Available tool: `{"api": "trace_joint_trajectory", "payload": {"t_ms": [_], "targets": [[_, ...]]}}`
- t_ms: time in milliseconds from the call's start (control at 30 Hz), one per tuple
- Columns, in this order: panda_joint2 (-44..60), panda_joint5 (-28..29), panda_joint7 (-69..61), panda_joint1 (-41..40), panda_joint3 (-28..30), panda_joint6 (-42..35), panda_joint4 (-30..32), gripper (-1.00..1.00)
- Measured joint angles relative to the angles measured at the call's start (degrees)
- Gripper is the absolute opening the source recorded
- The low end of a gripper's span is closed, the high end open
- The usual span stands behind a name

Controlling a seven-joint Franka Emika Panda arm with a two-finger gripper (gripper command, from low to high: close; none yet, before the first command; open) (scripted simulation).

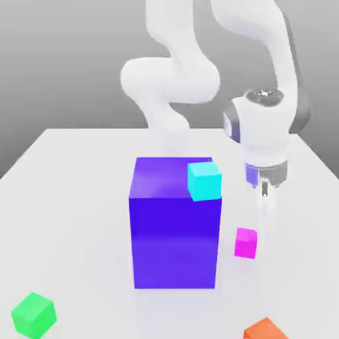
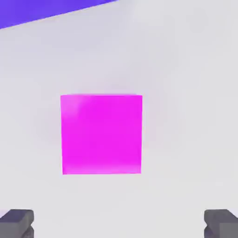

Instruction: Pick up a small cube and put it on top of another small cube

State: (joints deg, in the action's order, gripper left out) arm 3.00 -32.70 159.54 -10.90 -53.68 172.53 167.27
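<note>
Magenta cube [image 2: 102,135] — square-on to the jaws [image 2: 119,224], no long axis.

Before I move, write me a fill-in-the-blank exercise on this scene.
1. The cube resting on top of the big block is ____.
2. In the exterior view, the small green cube lies to the ____ of the big block.
3. The tool is ____, with nothing between its fingers.
4. The small cube nearest the tool is ____.

Missing words: cyan; left; open; magenta.

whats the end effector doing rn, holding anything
End effector: open, holding nothing; the small magenta cube is in the hand view, not between its fingertips.
</note>
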Motion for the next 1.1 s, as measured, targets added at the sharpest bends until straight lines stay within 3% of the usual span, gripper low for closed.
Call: {"api": "trace_joint_trajectory", "payload": {"t_ms": [167, 567, 600, 833, 967, 1100], "targets": [[4.0, 8.6, 5.9, 8.7, 10.9, 3.2, 0.2, 0.00], [11.7, 9.9, 6.4, 45.0, 47.9, 8.9, -0.8, 0.00], [12.1, 9.8, 6.4, 46.5, 49.3, 9.2, -0.9, -1.00], [12.0, 9.6, 6.2, 46.4, 49.2, 9.2, -0.9, -1.00], [9.7, 6.7, 4.3, 38.7, 40.7, 7.4, -0.8, -1.00], [6.9, 0.5, -0.2, 32.6, 32.8, 5.0, -1.0, -1.00]]}}
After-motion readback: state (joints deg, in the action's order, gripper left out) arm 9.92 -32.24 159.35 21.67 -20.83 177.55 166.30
